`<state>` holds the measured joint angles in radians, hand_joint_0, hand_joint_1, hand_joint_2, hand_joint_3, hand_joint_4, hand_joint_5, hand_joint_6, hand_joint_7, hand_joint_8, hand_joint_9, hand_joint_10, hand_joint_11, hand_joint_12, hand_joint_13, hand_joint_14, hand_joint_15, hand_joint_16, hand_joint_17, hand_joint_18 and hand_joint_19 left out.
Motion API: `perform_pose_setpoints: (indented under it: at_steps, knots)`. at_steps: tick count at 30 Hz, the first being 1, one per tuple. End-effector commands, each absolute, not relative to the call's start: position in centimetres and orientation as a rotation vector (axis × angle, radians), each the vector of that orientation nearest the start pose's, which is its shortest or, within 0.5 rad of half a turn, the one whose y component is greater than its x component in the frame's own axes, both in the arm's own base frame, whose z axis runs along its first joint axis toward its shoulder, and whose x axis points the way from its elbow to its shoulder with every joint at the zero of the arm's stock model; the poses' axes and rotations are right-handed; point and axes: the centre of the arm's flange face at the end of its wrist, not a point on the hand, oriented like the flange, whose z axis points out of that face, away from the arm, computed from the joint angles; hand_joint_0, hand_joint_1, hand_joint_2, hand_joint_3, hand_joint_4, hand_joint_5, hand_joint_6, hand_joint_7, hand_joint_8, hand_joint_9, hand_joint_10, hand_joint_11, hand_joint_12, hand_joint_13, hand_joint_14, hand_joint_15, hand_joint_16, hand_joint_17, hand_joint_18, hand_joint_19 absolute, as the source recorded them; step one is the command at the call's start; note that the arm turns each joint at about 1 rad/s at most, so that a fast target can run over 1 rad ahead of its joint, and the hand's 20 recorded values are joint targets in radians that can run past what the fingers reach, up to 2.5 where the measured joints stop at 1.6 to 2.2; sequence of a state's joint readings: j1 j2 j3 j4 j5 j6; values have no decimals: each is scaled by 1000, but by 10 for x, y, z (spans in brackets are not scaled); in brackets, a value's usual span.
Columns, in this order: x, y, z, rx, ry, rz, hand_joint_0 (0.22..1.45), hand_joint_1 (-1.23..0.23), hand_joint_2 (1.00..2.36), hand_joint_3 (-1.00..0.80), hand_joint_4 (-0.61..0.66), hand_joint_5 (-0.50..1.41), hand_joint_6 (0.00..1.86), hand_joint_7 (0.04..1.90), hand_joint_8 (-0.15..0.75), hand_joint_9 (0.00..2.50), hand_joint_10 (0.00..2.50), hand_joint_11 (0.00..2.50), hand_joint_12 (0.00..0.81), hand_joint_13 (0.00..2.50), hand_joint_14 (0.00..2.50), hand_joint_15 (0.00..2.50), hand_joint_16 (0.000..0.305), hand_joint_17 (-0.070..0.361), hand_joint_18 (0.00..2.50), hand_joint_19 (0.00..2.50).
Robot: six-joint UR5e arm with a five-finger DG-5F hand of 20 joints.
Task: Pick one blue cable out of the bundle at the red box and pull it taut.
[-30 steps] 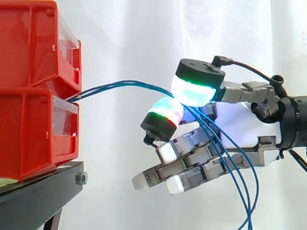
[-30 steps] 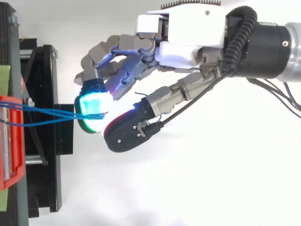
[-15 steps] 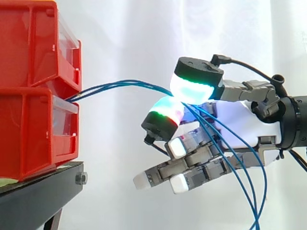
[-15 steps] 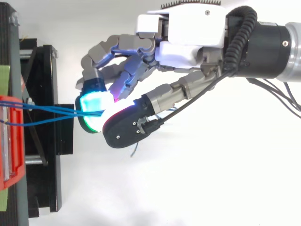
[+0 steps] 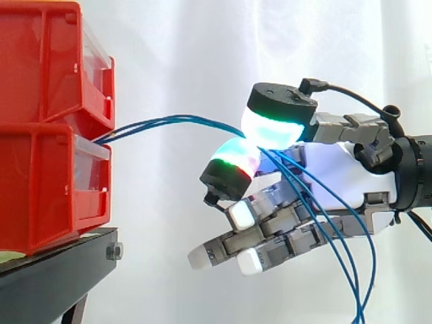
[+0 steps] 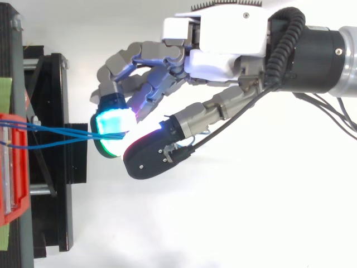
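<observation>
Pads (image 5: 270, 128) of my white-and-grey robot hand (image 6: 223, 33) glow cyan and green and pinch the bundle of thin blue cables (image 5: 189, 118) between thumb and a finger, my other fingers half-curled below. The cables run in a shallow arc from the gap between the two stacked red plastic bins (image 5: 40, 182) on the black stand (image 5: 61, 270) to the pinch, then hang slack across my palm.

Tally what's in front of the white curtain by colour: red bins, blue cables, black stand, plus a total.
Red plastic bins: 2
Thin blue cables: 3
Black metal stand: 1
Total: 6
</observation>
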<state>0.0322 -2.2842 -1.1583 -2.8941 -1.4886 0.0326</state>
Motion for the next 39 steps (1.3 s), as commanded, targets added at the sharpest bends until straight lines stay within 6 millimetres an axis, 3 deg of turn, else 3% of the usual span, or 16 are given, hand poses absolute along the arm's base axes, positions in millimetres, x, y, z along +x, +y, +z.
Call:
perform_pose_setpoints:
  at_steps: [1, 16, 19, 31, 39]
  knots:
    - [751, -117, 263, 1293, 1197, 1168, 625, -897, 1010, 16, 80, -124, 887, 1211, 367, 756, 11, 507, 434, 300, 0, 29, 68, 153, 558, 197]
    - [751, -117, 263, 1292, 1196, 1169, 633, -889, 1020, -42, 81, -104, 879, 1256, 332, 833, 12, 519, 400, 345, 0, 19, 61, 137, 581, 208]
    - [751, -117, 263, 1293, 1197, 1168, 605, -861, 1017, -104, 145, -86, 868, 1287, 325, 859, 13, 499, 405, 353, 1, 26, 62, 140, 591, 212]
    - [751, -116, 264, 1291, 1195, 1170, 561, -732, 1012, -117, 69, -51, 831, 1275, 340, 912, 8, 443, 434, 389, 0, 23, 69, 155, 642, 217]
    - [751, -116, 264, 1290, 1196, 1168, 621, -916, 1015, -13, 124, -92, 873, 1286, 353, 814, 11, 523, 419, 355, 1, 43, 65, 146, 607, 193]
